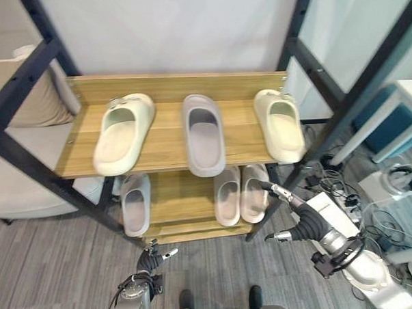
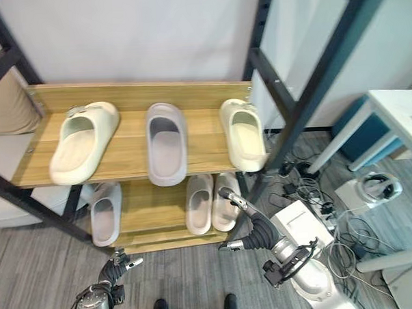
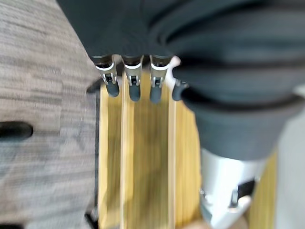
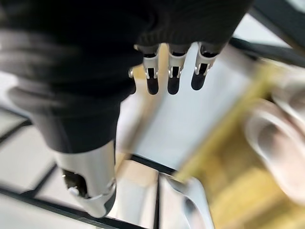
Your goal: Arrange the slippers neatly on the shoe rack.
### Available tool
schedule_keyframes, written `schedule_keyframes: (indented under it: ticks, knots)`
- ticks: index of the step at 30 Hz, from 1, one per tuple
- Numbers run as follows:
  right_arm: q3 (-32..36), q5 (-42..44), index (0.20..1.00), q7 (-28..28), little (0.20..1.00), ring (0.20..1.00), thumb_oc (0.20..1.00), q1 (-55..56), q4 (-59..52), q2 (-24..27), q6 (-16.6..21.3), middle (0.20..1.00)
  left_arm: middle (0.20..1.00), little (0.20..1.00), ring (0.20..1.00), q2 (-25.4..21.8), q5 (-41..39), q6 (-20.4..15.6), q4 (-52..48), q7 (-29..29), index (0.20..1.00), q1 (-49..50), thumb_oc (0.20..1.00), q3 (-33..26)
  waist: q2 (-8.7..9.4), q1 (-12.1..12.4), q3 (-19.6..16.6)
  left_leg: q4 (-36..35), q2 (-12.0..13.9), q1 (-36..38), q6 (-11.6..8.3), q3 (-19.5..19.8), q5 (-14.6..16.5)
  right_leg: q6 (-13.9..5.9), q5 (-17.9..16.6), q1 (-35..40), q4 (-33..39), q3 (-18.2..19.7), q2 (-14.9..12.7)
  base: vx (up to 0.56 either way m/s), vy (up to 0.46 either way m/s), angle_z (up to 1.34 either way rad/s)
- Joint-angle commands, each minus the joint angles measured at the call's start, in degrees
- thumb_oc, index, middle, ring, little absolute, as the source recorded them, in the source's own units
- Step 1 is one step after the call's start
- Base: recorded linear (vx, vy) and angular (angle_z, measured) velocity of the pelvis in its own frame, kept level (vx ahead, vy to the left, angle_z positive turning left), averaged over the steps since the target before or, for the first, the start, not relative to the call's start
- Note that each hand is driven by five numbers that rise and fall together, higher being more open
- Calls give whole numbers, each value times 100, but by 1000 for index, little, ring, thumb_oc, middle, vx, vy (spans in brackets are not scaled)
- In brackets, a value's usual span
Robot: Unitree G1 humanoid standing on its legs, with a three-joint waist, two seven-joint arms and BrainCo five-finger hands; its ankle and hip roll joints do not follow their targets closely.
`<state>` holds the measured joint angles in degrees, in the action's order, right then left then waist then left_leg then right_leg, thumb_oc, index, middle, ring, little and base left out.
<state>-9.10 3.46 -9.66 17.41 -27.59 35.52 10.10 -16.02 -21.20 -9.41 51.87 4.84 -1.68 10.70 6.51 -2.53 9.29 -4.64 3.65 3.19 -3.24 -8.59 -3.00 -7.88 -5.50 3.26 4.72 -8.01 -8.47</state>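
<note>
- Left eye view: on the wooden shoe rack (image 1: 166,146), the top shelf carries two cream slippers (image 1: 121,133) flanking a grey slipper (image 1: 204,134); pairing these matte, rounded foam shapes would tidy it.
- Right eye view: the right robot hand (image 2: 241,214) reaches toward the lower pale slippers (image 2: 211,202), fingers extended, empty.
- Left wrist view: the left robot hand (image 3: 133,81) hangs relaxed, holding nothing, above the rack's slats.

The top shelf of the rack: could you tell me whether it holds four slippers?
No, the top shelf holds three: a cream slipper at each end and a grey slipper between them.
</note>
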Motion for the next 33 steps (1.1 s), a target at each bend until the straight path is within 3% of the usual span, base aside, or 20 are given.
schedule_keyframes:
  ticks: [1,4,8,10,13,17,18,19,23,33]
  knots:
    - [192,342,1000,-93,1000,1000,1000,-11,102,93,345,1000,1000,1000,1000,-13,216,-239,124,-4,1000,-349,1000,-136,-113,10,-295,176,111,1,-62,-12,230,-305,356,5,-317,-4,-148,2,-35,-12]
    - [575,143,1000,93,1000,1000,1000,91,-392,101,509,1000,1000,1000,1000,36,200,-294,5,22,1000,-241,1000,-150,-154,-71,-352,63,142,75,-81,-42,179,-298,368,31,-285,26,-108,-7,-27,-9]
    - [450,-439,1000,844,1000,1000,1000,-568,-345,-111,680,1000,1000,1000,1000,117,179,-343,-176,113,1000,-109,1000,12,-233,-22,-397,37,138,103,-71,-3,175,-277,386,62,-296,1,-93,-6,-7,-3]
    - [-276,-1351,1000,1637,1000,1000,1000,-2007,342,-381,446,1000,1000,1000,1000,154,132,-296,-426,202,1000,-50,1000,298,-283,247,-421,42,98,119,-31,125,204,-266,402,137,-299,-98,-122,34,45,13]
    - [-715,-1604,1000,1980,1000,1000,1000,-2909,996,-600,243,1000,1000,1000,1000,140,120,-245,-460,232,1000,-52,1000,439,-267,466,-415,59,50,93,-3,232,213,-269,399,205,-283,-208,-163,19,36,26]
    - [-921,-1880,1000,2307,1000,1000,1000,-3647,1653,-758,42,1000,1000,1000,1000,119,75,-209,-526,246,1000,-54,1000,546,-224,710,-393,95,-14,55,29,347,249,-289,377,300,-232,-318,-222,25,39,36]
    - [-963,-1977,1000,2483,1000,1000,1000,-4080,2144,-812,-112,1000,1000,1000,1000,79,70,-205,-572,235,1000,-34,1000,619,-195,877,-392,110,-47,16,50,400,265,-309,351,325,-206,-389,-253,13,18,27]
    - [-980,-1978,1000,2500,1000,1000,1000,-4116,2183,-821,-98,1000,1000,1000,1000,76,68,-202,-575,235,1000,-41,1000,609,-191,867,-381,116,-49,13,52,403,268,-310,349,328,-203,-393,-255,8,43,22]
    - [-963,-2412,1000,3118,1000,1000,1000,-5259,3660,-887,-570,1000,1000,1000,1000,-69,11,-192,-609,198,1000,-118,1000,696,-59,1269,-235,234,-152,-266,88,559,289,-365,230,271,-186,-556,-343,-27,60,19]
    - [-717,-2183,1000,3574,1000,1000,1000,-5933,4788,-748,-801,1000,1000,1000,1000,-97,80,-164,-552,182,1000,-123,1000,820,3,1403,-100,348,-219,-477,134,598,335,-380,187,132,-202,-589,-383,0,19,4]
